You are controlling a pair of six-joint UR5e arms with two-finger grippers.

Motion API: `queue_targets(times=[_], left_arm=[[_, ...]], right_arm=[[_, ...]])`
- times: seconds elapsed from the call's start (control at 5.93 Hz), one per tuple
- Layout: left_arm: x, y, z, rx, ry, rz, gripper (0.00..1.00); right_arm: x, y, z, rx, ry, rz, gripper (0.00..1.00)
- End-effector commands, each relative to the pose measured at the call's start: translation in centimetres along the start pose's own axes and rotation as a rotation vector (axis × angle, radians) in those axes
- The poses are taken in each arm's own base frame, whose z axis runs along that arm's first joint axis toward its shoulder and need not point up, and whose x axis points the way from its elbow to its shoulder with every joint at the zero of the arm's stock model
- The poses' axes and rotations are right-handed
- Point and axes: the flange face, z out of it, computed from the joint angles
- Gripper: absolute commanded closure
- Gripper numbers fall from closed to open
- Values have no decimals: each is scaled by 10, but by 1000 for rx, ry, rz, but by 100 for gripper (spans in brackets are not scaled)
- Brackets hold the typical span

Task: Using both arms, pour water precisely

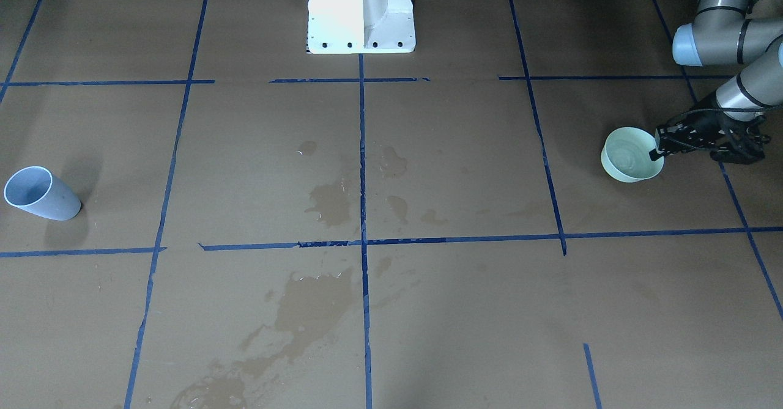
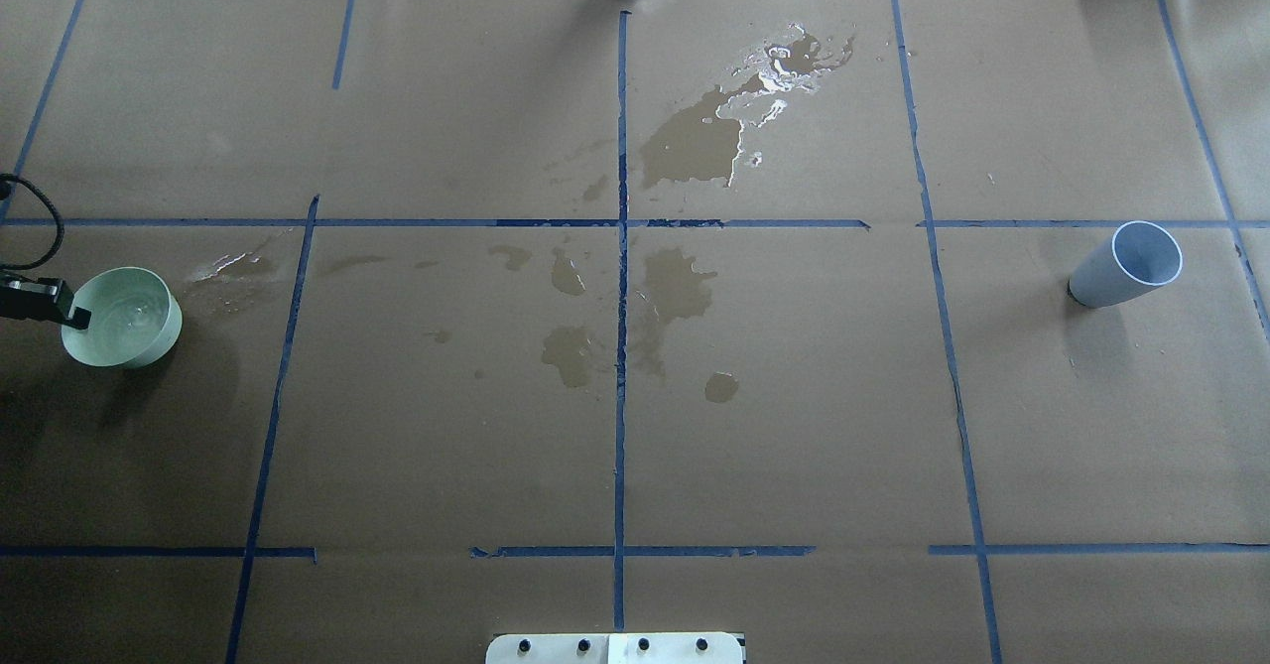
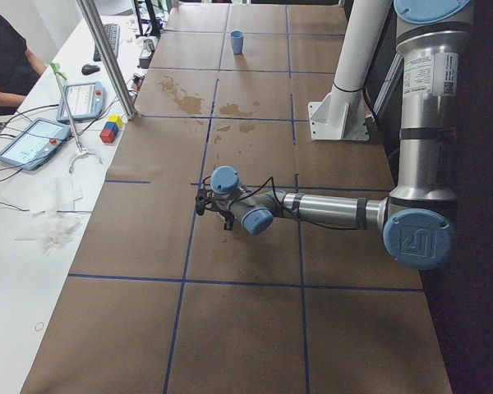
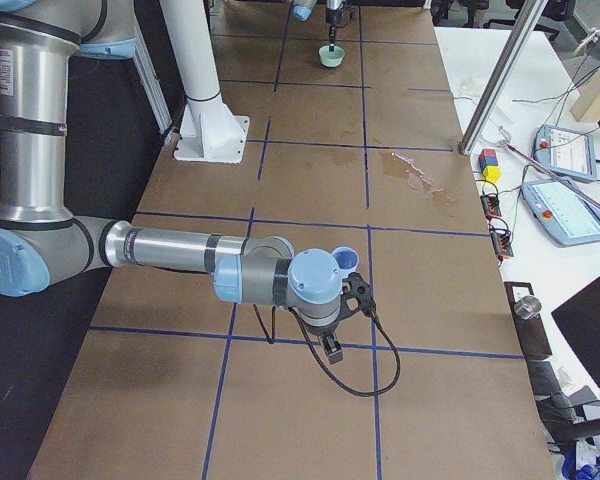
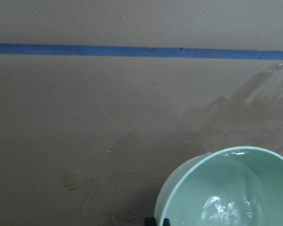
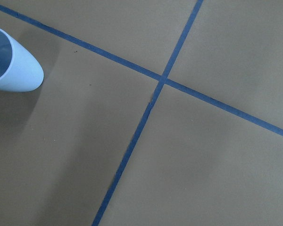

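A pale green bowl (image 2: 134, 332) stands at my far left; it also shows in the front-facing view (image 1: 630, 155). Water (image 5: 221, 207) glints inside it. My left gripper (image 2: 67, 315) is shut on the bowl's near rim; it shows in the front-facing view (image 1: 659, 151) too. I cannot tell whether the bowl rests on the paper. A light blue cup (image 2: 1126, 265) stands upright at the far right, apart from both arms. My right gripper (image 4: 354, 292) shows only in the right side view, close to the cup (image 4: 346, 259). It is open.
Brown paper with a blue tape grid (image 2: 621, 247) covers the table. Dark wet stains (image 2: 685, 143) lie around the middle and far middle. The white pedestal (image 1: 361, 11) stands at the robot's side. Tablets and coloured blocks (image 3: 111, 129) lie on the operators' desk.
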Motion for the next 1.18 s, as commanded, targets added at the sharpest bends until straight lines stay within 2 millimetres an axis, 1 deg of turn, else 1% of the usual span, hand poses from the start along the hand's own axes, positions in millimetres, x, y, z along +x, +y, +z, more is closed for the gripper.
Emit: queue_targets(times=[0.0, 0.17, 0.34, 0.51, 0.67, 0.84, 1.01], left_arm=[[-16, 6, 7, -15, 21, 1, 97], [-17, 8, 6, -21, 28, -2, 96], [-22, 7, 1, -12, 26, -9, 84], [-29, 4, -8, 8, 24, -23, 1], [-43, -8, -37, 68, 28, -55, 0], [-51, -13, -61, 91, 61, -77, 0], [-56, -19, -84, 145, 57, -16, 0]], right_arm=[[-3, -3, -4, 7, 5, -9, 0], [-5, -1, -5, 7, 5, -9, 0], [-6, 0, -5, 7, 5, -7, 0], [-5, -1, -5, 5, 11, -8, 0], [-5, -1, -6, 6, 12, -10, 0], [-6, -3, -6, 6, 13, -11, 0], [-5, -5, -7, 5, 13, 7, 0]])
